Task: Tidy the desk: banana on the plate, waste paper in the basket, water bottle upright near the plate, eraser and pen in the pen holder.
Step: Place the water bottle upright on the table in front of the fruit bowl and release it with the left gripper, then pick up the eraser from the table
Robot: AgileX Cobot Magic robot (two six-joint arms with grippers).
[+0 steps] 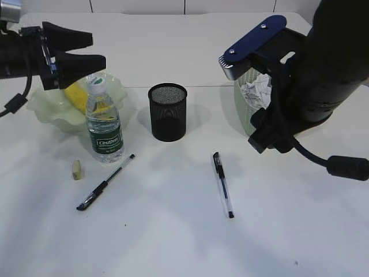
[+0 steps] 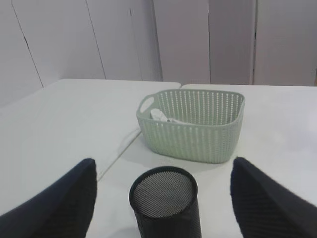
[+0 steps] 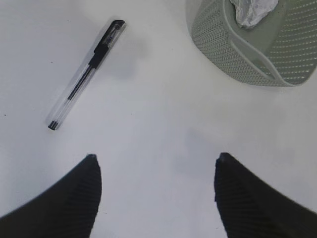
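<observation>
The water bottle (image 1: 104,123) stands upright in front of the pale plate (image 1: 46,107), where the yellow banana (image 1: 75,92) lies. My left gripper (image 1: 92,51) (image 2: 163,161) hovers open above them, holding nothing, facing the black mesh pen holder (image 1: 168,112) (image 2: 165,203). The eraser (image 1: 76,169) and one pen (image 1: 106,182) lie on the table in front of the bottle. A second pen (image 1: 223,184) (image 3: 84,74) lies right of centre. Crumpled waste paper (image 1: 258,89) (image 3: 252,10) sits in the green basket (image 1: 242,112) (image 3: 257,59). My right gripper (image 3: 156,157) hangs open and empty over bare table beside the basket.
The right arm's bulk (image 1: 323,75) covers most of the basket in the exterior view. The basket (image 2: 193,134) stands behind the pen holder in the left wrist view. A table seam (image 1: 202,86) runs across behind the objects.
</observation>
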